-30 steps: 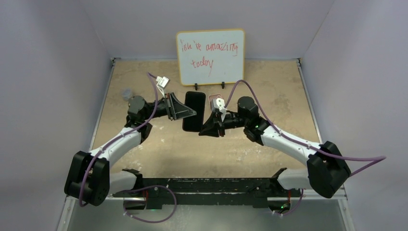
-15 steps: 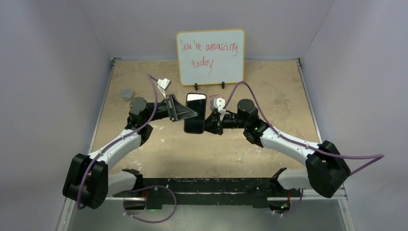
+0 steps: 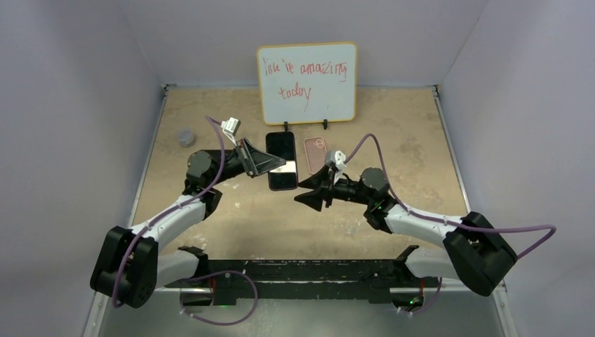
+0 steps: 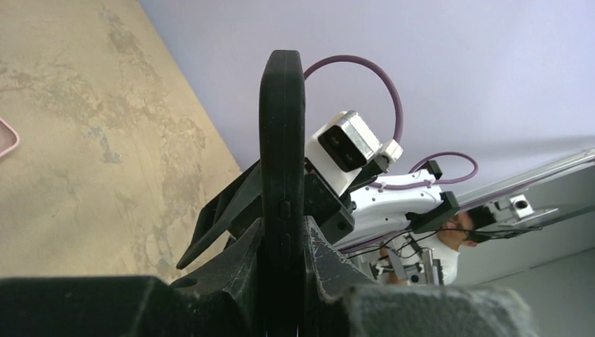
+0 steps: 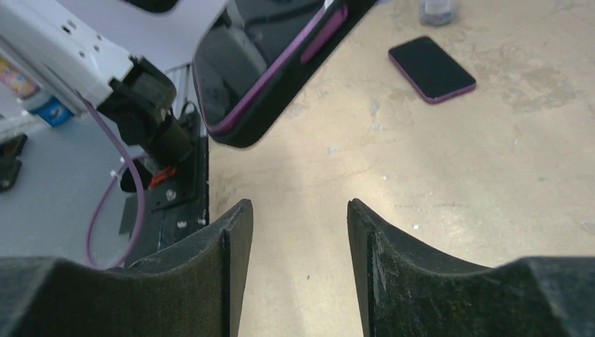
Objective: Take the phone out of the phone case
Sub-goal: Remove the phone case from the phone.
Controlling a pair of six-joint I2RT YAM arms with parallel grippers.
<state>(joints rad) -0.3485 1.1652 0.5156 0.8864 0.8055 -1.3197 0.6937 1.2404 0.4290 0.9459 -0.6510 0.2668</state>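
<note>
- Both arms are reaching forward from their bases at the near edge of the table (image 3: 231, 228). Each is bending at the elbow, and the two forearms are turning inward towards each other.
- The right arm (image 3: 421, 217) is lying low, its forearm pointing left across the middle of the table.
- The right gripper (image 5: 296, 210) is standing with its jaws apart and nothing between them. Only bare tabletop is showing in the gap, and the tips are sitting just short of the near end of the phone case (image 4: 282, 140), apart from it.
- The left arm (image 3: 175, 207) is rising to an elbow at mid-table, with the forearm running right.
- The left gripper (image 3: 281, 166) is clamping the black phone case across its thickness and holding it clear of the table, between the two grippers.
- The phone (image 3: 283, 179) is showing as a glossy dark face in the case. From the right wrist, a purple band is running inside the black rim. Whether the phone is fully seated cannot be told.
- A pink slab (image 3: 315, 153), phone-shaped, is lying flat on the table just beyond the right gripper.
- A whiteboard (image 3: 306, 83) is standing upright at the far edge, and a small grey object (image 3: 184, 135) is sitting far left.
</note>
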